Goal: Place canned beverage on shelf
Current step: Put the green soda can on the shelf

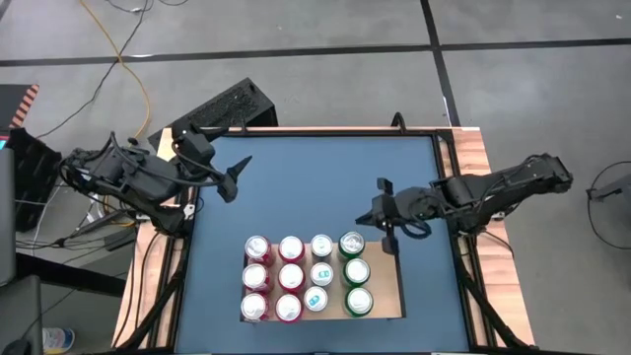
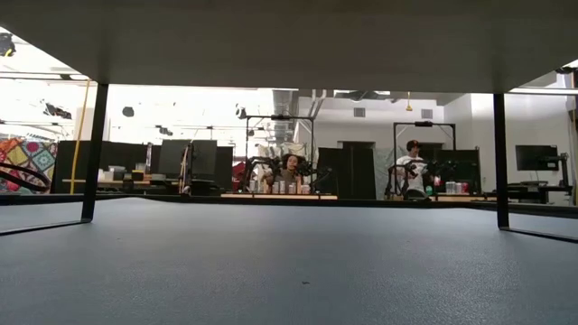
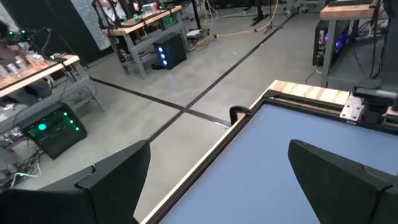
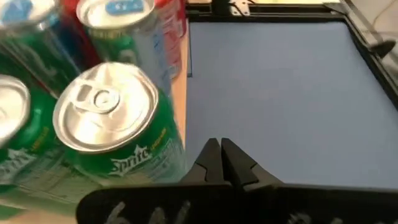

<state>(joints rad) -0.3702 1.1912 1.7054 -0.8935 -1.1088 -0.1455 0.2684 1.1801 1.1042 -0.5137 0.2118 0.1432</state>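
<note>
Fingers (image 4: 222, 163) pressed together beside shelf (image 1: 392, 286)

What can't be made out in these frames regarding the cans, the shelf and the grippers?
- Low view: the cans and both grippers are absent; only the shelf's underside and legs, bare table surface and the room show.
- High view: can labels too small to read, apart from colour; the shelf is mostly covered by cans.
- Right wrist view: the Sprite can hides those behind it; others are cut off by the picture's edge.
</note>
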